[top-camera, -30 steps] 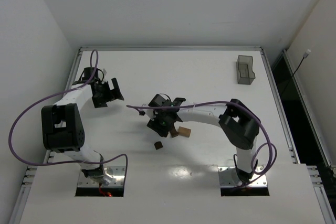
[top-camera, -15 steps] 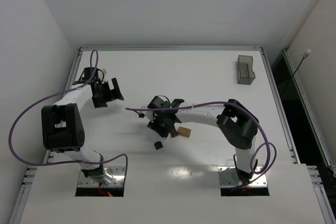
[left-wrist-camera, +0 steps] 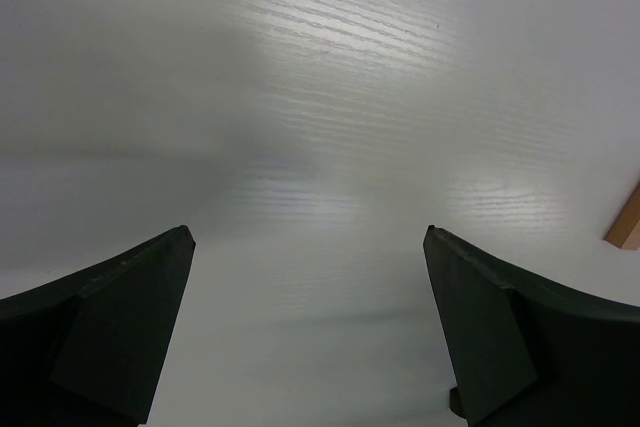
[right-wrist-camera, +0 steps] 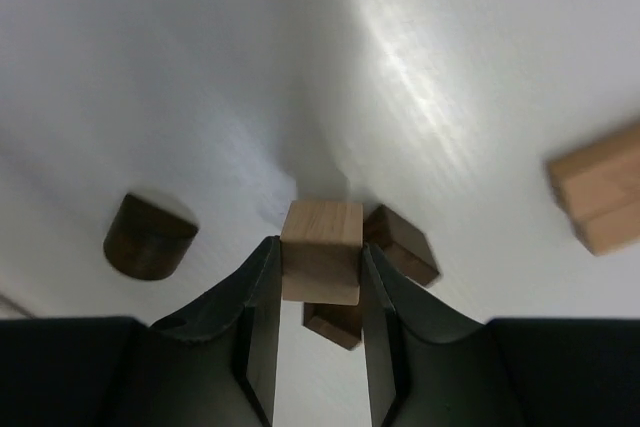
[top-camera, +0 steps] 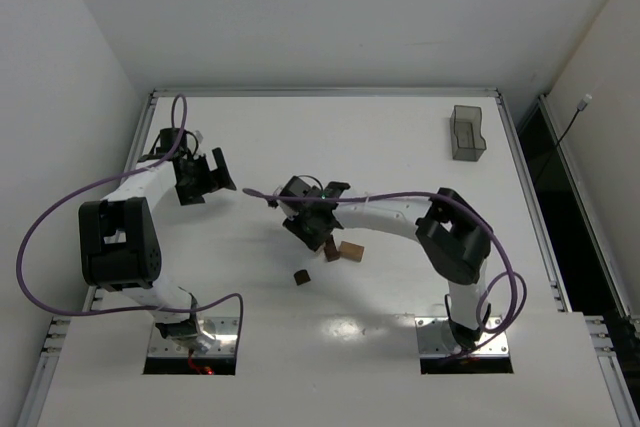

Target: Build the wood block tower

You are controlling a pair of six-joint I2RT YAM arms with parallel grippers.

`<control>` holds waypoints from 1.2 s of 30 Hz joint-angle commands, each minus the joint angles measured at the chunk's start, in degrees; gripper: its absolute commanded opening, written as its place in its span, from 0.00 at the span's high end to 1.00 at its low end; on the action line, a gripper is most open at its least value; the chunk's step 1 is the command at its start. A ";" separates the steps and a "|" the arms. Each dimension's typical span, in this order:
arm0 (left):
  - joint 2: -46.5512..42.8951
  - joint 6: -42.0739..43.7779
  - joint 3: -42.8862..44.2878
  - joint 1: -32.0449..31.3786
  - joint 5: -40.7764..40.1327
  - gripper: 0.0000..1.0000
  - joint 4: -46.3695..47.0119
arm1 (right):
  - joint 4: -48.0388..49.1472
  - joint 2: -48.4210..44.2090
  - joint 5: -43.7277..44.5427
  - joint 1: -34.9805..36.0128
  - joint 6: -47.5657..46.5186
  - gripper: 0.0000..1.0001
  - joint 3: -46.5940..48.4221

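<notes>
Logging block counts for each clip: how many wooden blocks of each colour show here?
Light tan: 2, the tan cube in the right gripper and a tan block lying apart.
Dark brown: 2, a round piece and a dark block behind the cube; the dark bit under the cube may be its end.
Total: 4

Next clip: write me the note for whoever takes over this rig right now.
Left tool: open, holding nothing, over bare table.
Right tool: shut on a light tan block mid-table; I cannot tell whether it is lifted.
Other pieces: a dark brown block right beside it, a dark round piece off to one side, another tan block lying loose.
Done: nothing stacked; no tower stands.
Left: the whole stack.
</notes>
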 commanded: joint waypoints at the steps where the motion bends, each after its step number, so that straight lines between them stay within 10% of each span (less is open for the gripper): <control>1: -1.64 -1.74 -0.58 0.71 0.33 0.01 1.38 | -3.64 -2.11 12.89 -1.84 12.05 1.00 9.17; 11: -1.64 -1.74 -0.58 0.71 -0.20 0.01 1.38 | -13.13 -1.31 18.44 -6.85 33.67 1.00 18.16; 36: -0.41 -2.27 -0.58 0.71 -0.20 0.01 1.91 | -13.94 5.54 10.27 -17.05 38.70 1.00 13.59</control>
